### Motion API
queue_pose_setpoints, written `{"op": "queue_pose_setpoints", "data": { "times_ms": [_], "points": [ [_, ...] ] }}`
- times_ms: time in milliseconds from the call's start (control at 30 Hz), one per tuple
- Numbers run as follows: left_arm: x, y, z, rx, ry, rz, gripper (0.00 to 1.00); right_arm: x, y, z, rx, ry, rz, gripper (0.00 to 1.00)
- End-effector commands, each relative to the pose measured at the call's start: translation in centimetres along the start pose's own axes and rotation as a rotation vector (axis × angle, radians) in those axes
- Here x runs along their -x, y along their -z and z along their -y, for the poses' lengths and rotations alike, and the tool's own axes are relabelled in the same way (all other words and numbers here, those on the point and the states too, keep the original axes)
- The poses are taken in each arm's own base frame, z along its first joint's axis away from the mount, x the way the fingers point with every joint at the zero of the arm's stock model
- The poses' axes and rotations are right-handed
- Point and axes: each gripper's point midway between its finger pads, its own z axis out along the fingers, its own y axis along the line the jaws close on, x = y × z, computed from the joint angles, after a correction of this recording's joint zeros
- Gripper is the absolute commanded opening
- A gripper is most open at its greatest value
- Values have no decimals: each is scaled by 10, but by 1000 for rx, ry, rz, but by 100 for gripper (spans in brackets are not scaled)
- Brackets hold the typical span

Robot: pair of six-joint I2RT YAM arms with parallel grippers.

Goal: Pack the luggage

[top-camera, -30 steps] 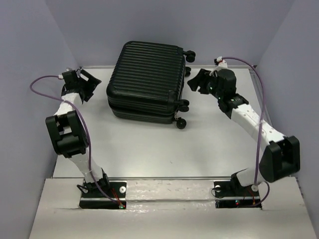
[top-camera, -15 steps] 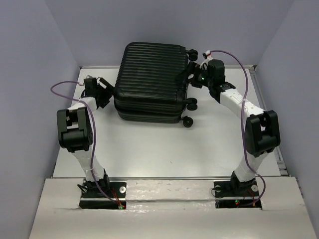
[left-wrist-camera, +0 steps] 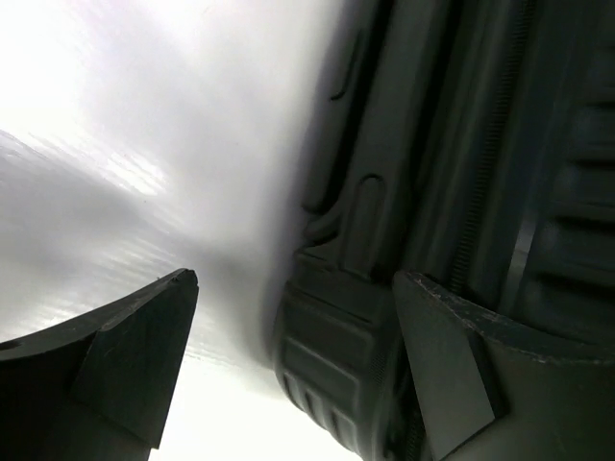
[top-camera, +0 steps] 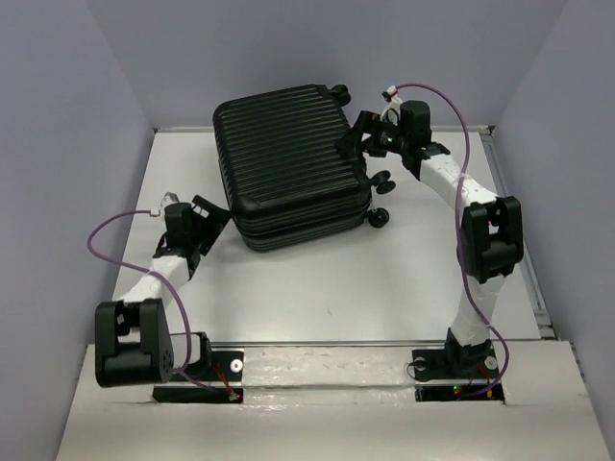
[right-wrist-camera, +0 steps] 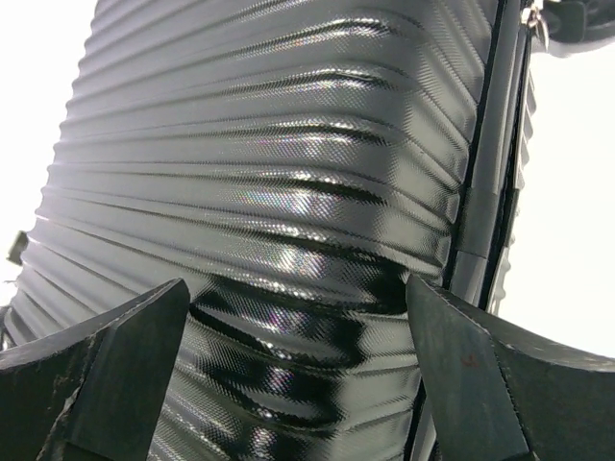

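The luggage [top-camera: 288, 163] is a black ribbed hard-shell suitcase, lying flat and shut on the white table [top-camera: 317, 288], with its caster wheels [top-camera: 380, 182] on the right side. My left gripper [top-camera: 207, 219] is open at its near-left corner. In the left wrist view that gripper [left-wrist-camera: 296, 279] has the corner of the luggage [left-wrist-camera: 336, 355] between its fingers, with the right finger [left-wrist-camera: 452, 375] against the shell. My right gripper [top-camera: 356, 139] is open at the far-right edge of the top shell. In the right wrist view that gripper [right-wrist-camera: 296, 286] looks onto the ribbed shell [right-wrist-camera: 288, 173].
Purple walls [top-camera: 67, 144] close in the table on the left, back and right. The suitcase seam and zipper [right-wrist-camera: 485, 192] run down the right of the right wrist view. A metal rail [top-camera: 327, 351] lies across the near edge by the arm bases.
The suitcase has turned on the table, its far end swinging left. My left gripper moved nearer, from the left side to the near-left corner. My right gripper stayed at the far-right edge.
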Motion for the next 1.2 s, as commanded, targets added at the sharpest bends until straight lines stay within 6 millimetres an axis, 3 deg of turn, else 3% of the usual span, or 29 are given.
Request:
{"op": "queue_pose_setpoints", "data": {
  "times_ms": [0,33,100,133,200,233,300,333,400,433,467,500,533,567,600,633,667,700,733,867,933,967,1000,1067,1167],
  "points": [
    [26,42,62,-157,-90,91,95,-18,4,-66,139,22,-145,100],
    [51,62,82,-183,-119,192,96,-4,8,-67,122,32,-121,100],
    [81,89,93,-151,-125,313,97,15,18,-73,102,59,-65,100],
    [93,115,98,-158,-133,383,98,28,24,-66,54,68,-18,100],
    [120,150,106,-162,-133,532,98,52,46,-81,54,111,53,100],
    [131,181,120,-220,-140,607,98,59,53,-89,67,138,76,100],
    [134,198,121,-220,-192,639,98,78,72,-94,57,178,130,100],
    [129,204,130,-259,-227,613,97,88,88,-110,65,217,168,100],
    [105,192,134,-297,-309,482,97,91,103,-112,29,280,203,100],
    [93,179,133,-303,-336,411,97,98,125,-129,34,331,251,100],
    [82,172,129,-310,-355,359,97,94,134,-131,30,343,266,100],
    [73,165,127,-317,-381,318,98,63,133,-112,5,312,221,99],
    [58,156,120,-328,-401,252,98,47,139,-108,4,303,217,93],
    [52,152,117,-331,-414,222,98,48,167,-138,84,355,303,68],
    [41,150,117,-357,-435,178,98,-4,161,-107,68,300,231,56],
    [29,147,117,-376,-471,137,98,-15,168,-113,106,316,267,26],
    [23,147,120,-396,-489,111,99,-27,183,-118,117,334,299,18],
    [13,148,121,-425,-509,67,99,-45,184,-111,118,328,295,15],
    [8,146,122,-433,-529,48,99,-76,180,-87,88,300,270,13],
    [-18,157,134,-506,-578,-13,98,-115,174,-33,-55,266,279,13],
    [-22,163,139,-526,-587,-9,98,-123,167,-22,-66,260,266,22],
    [-23,167,144,-542,-593,-4,98,-120,164,-24,-46,284,285,38],
    [-29,170,145,-548,-609,-17,98,-120,159,-22,-37,291,286,44],
    [-22,170,145,-519,-620,19,98,-122,146,-12,-37,313,268,58],
    [-11,162,134,-438,-643,68,98,-116,136,-5,-5,333,272,62]
  ]
}}
